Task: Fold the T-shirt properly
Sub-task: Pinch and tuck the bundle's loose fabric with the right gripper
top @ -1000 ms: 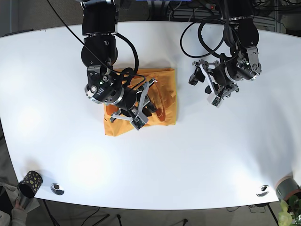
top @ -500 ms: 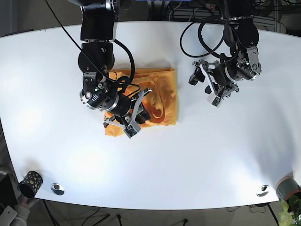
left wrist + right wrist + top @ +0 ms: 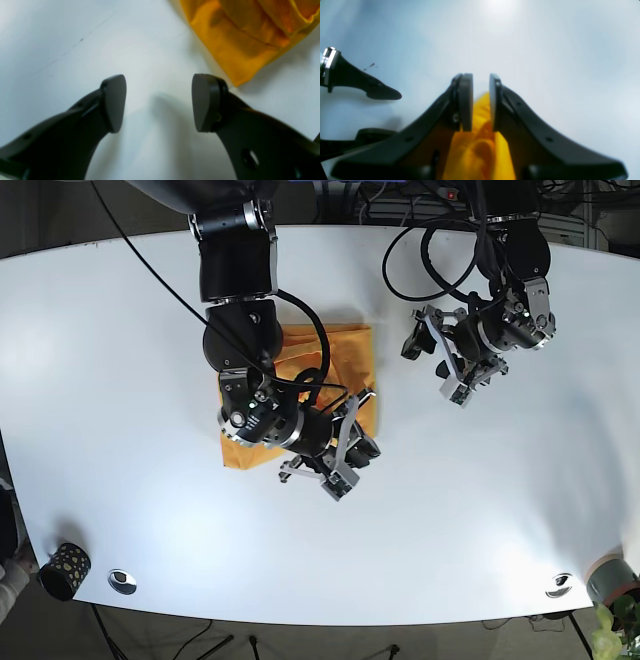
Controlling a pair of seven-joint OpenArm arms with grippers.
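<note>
The orange T-shirt (image 3: 352, 350) lies bunched on the white table (image 3: 480, 510), left of centre. My right gripper (image 3: 335, 452) sits at the shirt's near right corner. In the right wrist view, the right gripper (image 3: 481, 102) is slightly open above the T-shirt (image 3: 480, 147). My left gripper (image 3: 428, 362) hovers right of the shirt, apart from it. Seen from the left wrist, the left gripper (image 3: 158, 103) is open over bare table, with a T-shirt (image 3: 245, 37) corner just beyond its right finger.
A patterned cup (image 3: 62, 568) and a metal disc (image 3: 122, 581) sit at the near left edge. Another disc (image 3: 558, 584) and a potted plant (image 3: 612, 620) are at the near right. Black cables (image 3: 420, 250) hang over the far side.
My right arm has swung from the shirt's left part toward its near right corner. The left arm has hardly moved.
</note>
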